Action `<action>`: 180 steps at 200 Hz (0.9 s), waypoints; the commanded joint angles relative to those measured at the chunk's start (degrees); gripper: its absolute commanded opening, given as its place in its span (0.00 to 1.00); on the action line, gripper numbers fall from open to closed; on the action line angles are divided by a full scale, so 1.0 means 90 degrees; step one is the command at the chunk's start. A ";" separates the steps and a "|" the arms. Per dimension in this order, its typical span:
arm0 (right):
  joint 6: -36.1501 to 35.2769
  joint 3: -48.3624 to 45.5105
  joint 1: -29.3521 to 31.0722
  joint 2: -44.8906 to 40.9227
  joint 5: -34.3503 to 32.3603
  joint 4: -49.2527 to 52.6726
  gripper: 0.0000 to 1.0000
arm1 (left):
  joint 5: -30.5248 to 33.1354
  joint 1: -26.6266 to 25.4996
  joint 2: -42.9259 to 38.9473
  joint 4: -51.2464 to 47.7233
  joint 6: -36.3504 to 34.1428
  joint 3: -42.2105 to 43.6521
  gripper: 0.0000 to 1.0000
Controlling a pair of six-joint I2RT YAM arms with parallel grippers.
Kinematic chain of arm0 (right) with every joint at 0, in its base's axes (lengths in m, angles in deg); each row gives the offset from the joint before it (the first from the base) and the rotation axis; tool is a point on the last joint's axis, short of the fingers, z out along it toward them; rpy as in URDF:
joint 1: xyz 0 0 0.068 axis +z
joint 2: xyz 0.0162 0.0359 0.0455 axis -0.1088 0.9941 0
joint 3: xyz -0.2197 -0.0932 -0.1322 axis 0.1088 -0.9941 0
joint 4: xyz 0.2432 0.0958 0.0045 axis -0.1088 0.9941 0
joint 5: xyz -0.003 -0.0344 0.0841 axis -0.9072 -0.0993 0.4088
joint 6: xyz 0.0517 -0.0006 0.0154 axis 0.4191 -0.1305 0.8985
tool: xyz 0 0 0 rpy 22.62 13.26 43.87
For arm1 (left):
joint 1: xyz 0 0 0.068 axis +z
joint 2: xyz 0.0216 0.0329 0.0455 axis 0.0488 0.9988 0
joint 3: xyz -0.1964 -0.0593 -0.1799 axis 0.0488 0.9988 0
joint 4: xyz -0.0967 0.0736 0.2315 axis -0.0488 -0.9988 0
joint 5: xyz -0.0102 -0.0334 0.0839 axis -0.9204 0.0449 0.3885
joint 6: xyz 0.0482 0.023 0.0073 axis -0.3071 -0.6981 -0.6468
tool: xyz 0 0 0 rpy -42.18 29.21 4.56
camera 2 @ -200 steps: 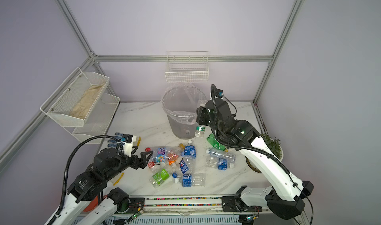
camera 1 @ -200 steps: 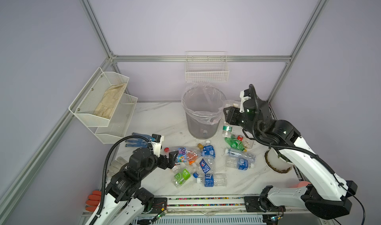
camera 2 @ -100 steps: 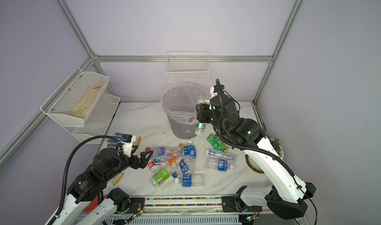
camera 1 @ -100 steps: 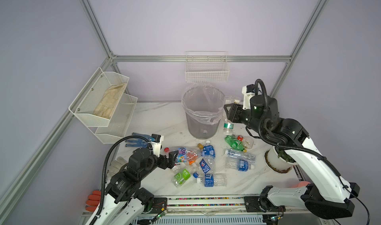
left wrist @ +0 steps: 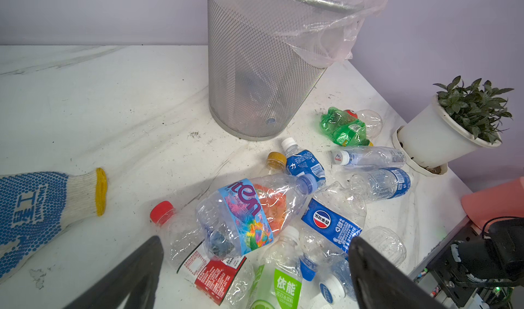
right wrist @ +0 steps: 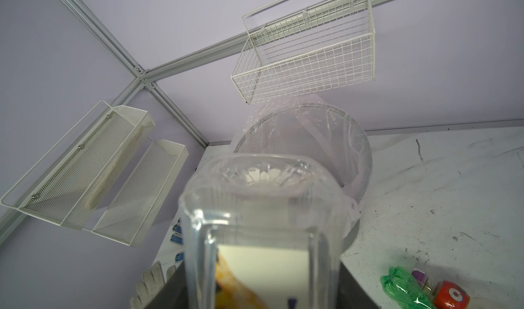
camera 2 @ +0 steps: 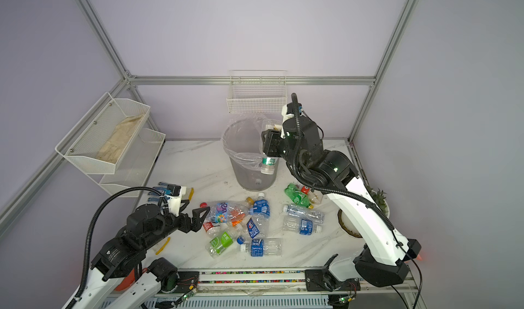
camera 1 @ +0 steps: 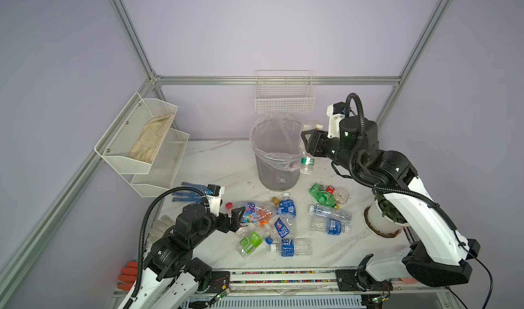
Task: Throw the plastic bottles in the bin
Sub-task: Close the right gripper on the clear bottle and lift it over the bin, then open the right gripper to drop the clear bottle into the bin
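Ahead of the left pincer (left wrist: pixel 253 240) lies a bottle labelled "ten" (left wrist: pixel 246 208).

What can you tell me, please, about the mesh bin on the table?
The bin is a tall, round, grey metal-mesh wastebasket lined with a clear plastic bag folded over its rim. It stands upright on the marble table near the back wall. A bottle's cap shows faintly through the mesh at its bottom.
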 commanded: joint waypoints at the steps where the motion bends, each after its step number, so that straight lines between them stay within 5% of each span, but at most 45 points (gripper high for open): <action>1: -0.0163 0.0358 0.0025 0.0183 -0.0017 -0.0034 0.44 | 0.0008 -0.0045 -0.0068 0.0268 0.0103 0.0274 1.00; 82: -0.0656 0.3004 -0.0067 0.2710 0.0015 0.0428 0.49 | 0.0018 -0.0059 -0.0098 0.0273 0.0110 0.0286 1.00; 95: -0.0658 0.3545 -0.0211 0.3279 0.0034 0.0697 0.61 | 0.0008 -0.0065 -0.0105 0.0275 0.0103 0.0279 1.00; 114: -0.0789 0.4305 -0.0268 0.3930 -0.0522 0.1110 0.95 | 0.0008 -0.0108 -0.0125 0.0273 0.0103 0.0279 1.00; 126: -0.0805 0.4621 -0.0268 0.4069 -0.0553 0.1271 0.97 | 0.0009 -0.0143 -0.0136 0.0268 0.0105 0.0280 1.00; 180: -0.0754 0.3262 -0.0268 0.2971 -0.0447 0.0597 0.97 | 0.0011 -0.0192 -0.0113 0.0268 0.0105 0.0279 1.00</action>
